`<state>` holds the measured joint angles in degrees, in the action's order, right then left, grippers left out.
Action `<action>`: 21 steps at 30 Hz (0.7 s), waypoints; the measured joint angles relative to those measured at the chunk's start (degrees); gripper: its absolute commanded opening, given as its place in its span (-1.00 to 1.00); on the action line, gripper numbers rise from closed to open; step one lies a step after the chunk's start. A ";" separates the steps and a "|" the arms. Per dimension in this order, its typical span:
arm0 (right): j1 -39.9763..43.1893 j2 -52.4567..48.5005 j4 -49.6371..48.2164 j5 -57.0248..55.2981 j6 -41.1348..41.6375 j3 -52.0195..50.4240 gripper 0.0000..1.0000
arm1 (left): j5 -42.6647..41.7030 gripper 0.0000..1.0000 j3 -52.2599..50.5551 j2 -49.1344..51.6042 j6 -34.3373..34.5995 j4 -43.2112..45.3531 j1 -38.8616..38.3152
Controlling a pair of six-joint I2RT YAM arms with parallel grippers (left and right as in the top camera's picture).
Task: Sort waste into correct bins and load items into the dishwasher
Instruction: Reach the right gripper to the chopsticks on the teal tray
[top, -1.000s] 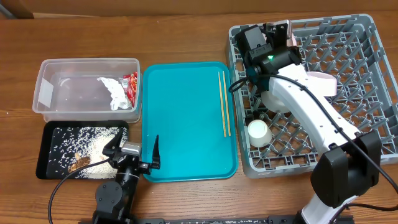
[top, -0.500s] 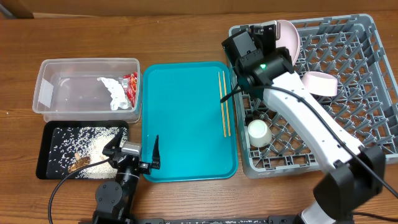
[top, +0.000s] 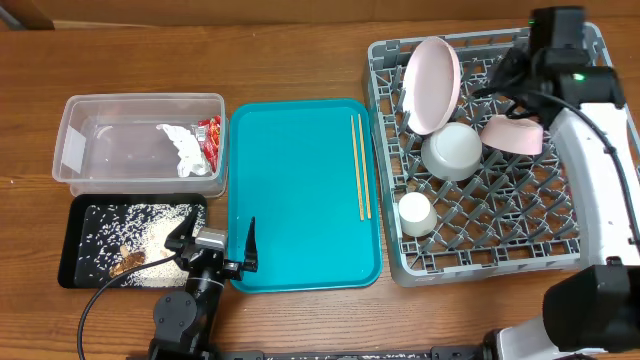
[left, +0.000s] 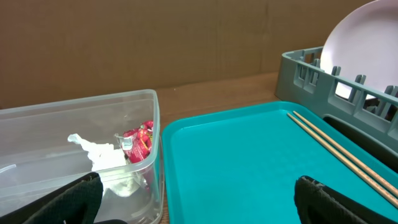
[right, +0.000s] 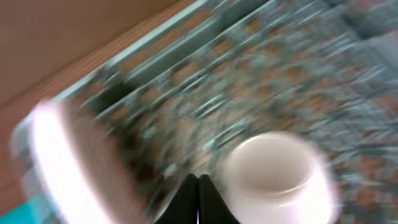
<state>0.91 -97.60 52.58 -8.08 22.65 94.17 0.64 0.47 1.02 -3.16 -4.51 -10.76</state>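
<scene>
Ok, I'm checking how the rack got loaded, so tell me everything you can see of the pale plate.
The plate is round, pale pinkish white and smooth, with a shallow raised rim; it could be plastic or ceramic. It stands on edge, leaning, among the pegs in the far left corner of the grey rack, its face showing to the overhead camera. The whitish bowl sits close by its lower edge; contact cannot be confirmed. Nothing grips it, and it looks clean.

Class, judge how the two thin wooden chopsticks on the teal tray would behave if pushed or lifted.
The two thin wooden chopsticks look slender and straight, so probably light and stiff. Lying flat on the smooth teal tray, they would likely slide or roll when nudged.
</scene>
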 measured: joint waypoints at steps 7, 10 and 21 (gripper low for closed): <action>-9.57 0.00 6.43 17.86 -6.86 0.00 -0.66 | 0.00 1.00 0.00 0.00 0.00 0.00 0.00; -17.49 -0.04 8.15 18.40 -8.15 -0.02 -0.42 | 0.00 1.00 0.00 0.00 0.00 0.00 0.00; -35.91 -9.11 5.64 7.98 -5.20 -3.87 -0.34 | 0.00 1.00 0.00 0.00 0.00 0.02 0.00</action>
<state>-35.00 -106.72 58.22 -0.10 17.45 90.30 0.64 0.47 1.02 -3.16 -4.49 -10.76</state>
